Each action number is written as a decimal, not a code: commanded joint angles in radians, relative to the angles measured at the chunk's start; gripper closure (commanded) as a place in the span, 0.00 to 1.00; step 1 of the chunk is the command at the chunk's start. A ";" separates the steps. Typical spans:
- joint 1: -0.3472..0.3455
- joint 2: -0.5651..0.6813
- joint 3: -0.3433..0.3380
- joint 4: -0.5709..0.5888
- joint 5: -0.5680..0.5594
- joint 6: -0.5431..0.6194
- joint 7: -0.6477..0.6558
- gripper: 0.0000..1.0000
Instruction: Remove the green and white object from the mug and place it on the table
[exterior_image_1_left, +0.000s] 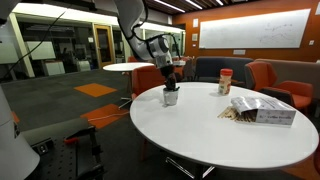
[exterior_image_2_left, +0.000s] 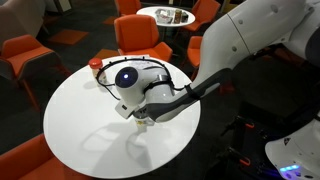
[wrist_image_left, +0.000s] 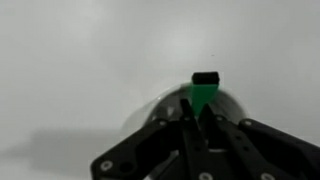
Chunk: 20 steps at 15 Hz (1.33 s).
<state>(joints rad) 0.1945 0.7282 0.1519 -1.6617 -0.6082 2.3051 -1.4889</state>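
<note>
At tool (wrist_image_left: 198, 113): grn stick (wrist_image_left: 204, 92), dark-capped

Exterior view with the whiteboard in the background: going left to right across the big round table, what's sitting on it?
mug → jar with an orange-red lid → pale box
</note>
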 joint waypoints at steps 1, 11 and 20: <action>0.006 -0.030 -0.004 -0.013 -0.005 -0.009 -0.007 1.00; -0.062 -0.334 0.030 -0.223 0.148 -0.110 0.002 1.00; -0.265 -0.352 -0.028 -0.450 0.309 -0.022 -0.250 1.00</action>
<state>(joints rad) -0.0442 0.3693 0.1358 -2.0728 -0.3265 2.2188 -1.6837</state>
